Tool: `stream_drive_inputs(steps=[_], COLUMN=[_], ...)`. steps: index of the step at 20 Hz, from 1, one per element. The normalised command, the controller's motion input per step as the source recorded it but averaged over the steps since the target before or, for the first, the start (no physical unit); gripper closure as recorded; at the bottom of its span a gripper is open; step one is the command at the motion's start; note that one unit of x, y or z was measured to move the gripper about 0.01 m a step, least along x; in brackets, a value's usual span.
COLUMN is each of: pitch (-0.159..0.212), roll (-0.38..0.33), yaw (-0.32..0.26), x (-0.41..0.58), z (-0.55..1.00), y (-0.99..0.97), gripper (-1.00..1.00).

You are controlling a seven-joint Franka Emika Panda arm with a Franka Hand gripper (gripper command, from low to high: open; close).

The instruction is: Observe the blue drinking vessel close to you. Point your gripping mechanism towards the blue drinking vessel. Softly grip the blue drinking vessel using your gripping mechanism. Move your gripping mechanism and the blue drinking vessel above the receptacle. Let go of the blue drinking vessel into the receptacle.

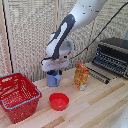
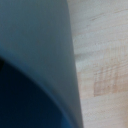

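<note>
The light-blue cup (image 1: 53, 80) stands upright on the wooden table, at the middle of the exterior view. My white gripper (image 1: 53, 73) is lowered right onto its top, and the fingers at the rim are open. In the wrist view the cup's blue wall (image 2: 35, 50) and its dark inside fill most of the picture, with no fingers visible. The red basket (image 1: 22, 107) stands at the exterior view's left, apart from the cup.
A shallow red bowl (image 1: 59, 101) lies in front of the cup. A yellow-orange packet (image 1: 81, 76) stands to the exterior view's right of the cup. A black toaster oven (image 1: 112, 55) sits at the far right. Bare wooden table (image 2: 105, 50) shows beside the cup.
</note>
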Motion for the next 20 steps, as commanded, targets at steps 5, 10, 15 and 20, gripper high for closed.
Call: stream_drive_inputs(steps=[5, 10, 15, 20], pitch=[-0.016, -0.045, -0.017, -0.002], roll=[0.0, 0.0, 0.039, 0.057], yaw=[-0.015, -0.007, 0.0, 0.0], x=[0.008, -0.01, 0.01, 0.098], z=[-0.05, -0.01, 0.06, 0.4], y=[0.0, 0.03, 0.09, 0.07], gripper=[1.0, 1.0, 1.0, 1.0])
